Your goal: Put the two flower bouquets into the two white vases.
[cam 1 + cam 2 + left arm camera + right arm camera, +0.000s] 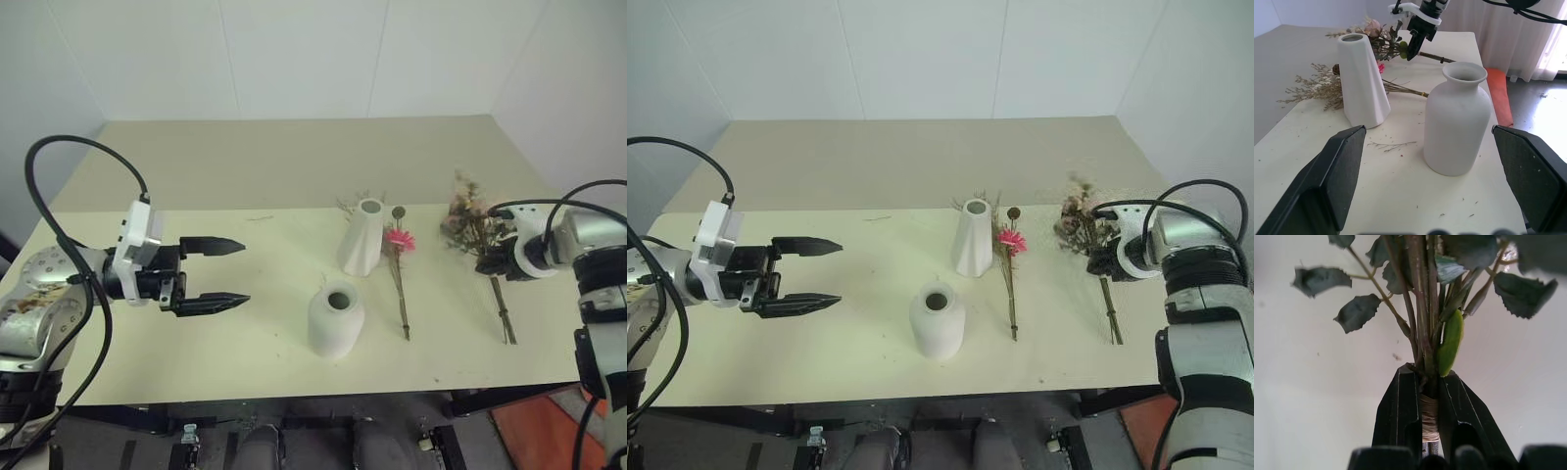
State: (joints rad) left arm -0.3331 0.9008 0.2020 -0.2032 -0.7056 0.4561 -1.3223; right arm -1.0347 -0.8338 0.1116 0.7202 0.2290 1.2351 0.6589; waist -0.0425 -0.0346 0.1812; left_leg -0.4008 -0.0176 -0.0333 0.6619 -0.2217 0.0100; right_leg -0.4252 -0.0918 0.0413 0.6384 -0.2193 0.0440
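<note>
White walls behind a cream table. Near its front edge, the rounded vase; just behind, the conical vase, the gerbera bouquet lying beside both. Toward the right edge, the rose bouquet, stems clamped between the right gripper fingers. Above the left side, the left gripper, jaws apart, holding nothing.

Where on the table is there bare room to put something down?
The far half of the table behind the conical vase lies bare, as does the stretch between the left gripper and the rounded vase. It is crowded from the vases past the gerbera bouquet to the rose bouquet.
</note>
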